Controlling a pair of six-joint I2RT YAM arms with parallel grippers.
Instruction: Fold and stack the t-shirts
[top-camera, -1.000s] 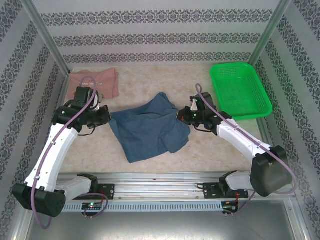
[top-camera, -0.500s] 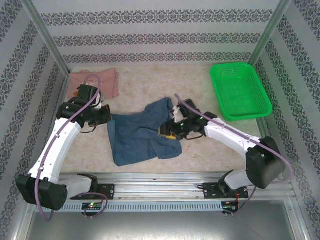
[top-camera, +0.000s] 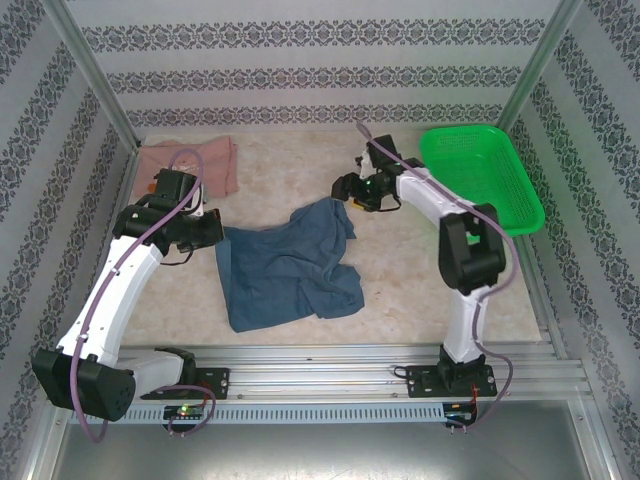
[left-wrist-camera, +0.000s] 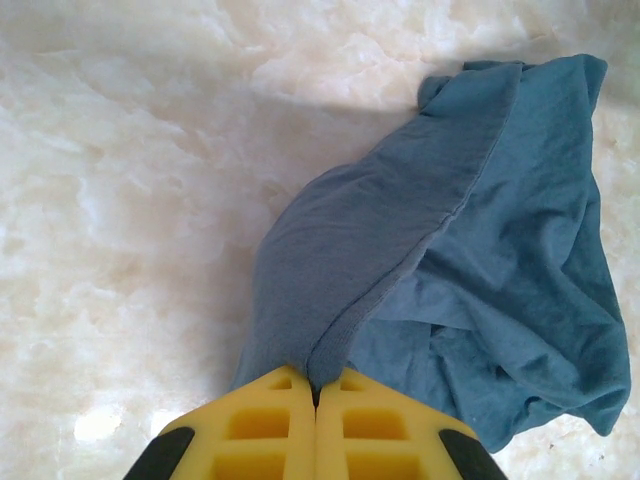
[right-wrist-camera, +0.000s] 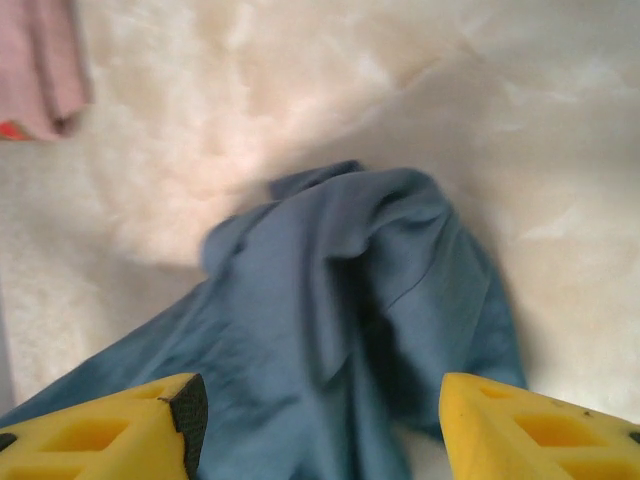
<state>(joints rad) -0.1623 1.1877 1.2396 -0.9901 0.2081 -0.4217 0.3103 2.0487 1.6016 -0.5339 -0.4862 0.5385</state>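
Blue shirt (top-camera: 290, 268) is found rumpled on the table (top-camera: 430, 290), centre and somewhat near, with its right side lapped over itself and no clean fold made. Its left edge is pinched by the left gripper (left-wrist-camera: 315, 388), whose pads are pressed together on a raised ridge of cloth. Farther off and to the right, the right gripper (right-wrist-camera: 318, 400) is held above the shirt's far right corner, fingers spread wide, with nothing between them; the corner lies humped beneath. Pink shirt (top-camera: 195, 165) is seen at the far left, well apart from the blue one, and the basket (top-camera: 480, 180) at the far right. The step in hand is judged to be spreading the blue shirt flat ahead of folding; nothing is stacked yet. A fresh grip is called for next: the right fingers lowered around the far right corner and closed, then the cloth drawn rightward against the left hold until it is flattened.
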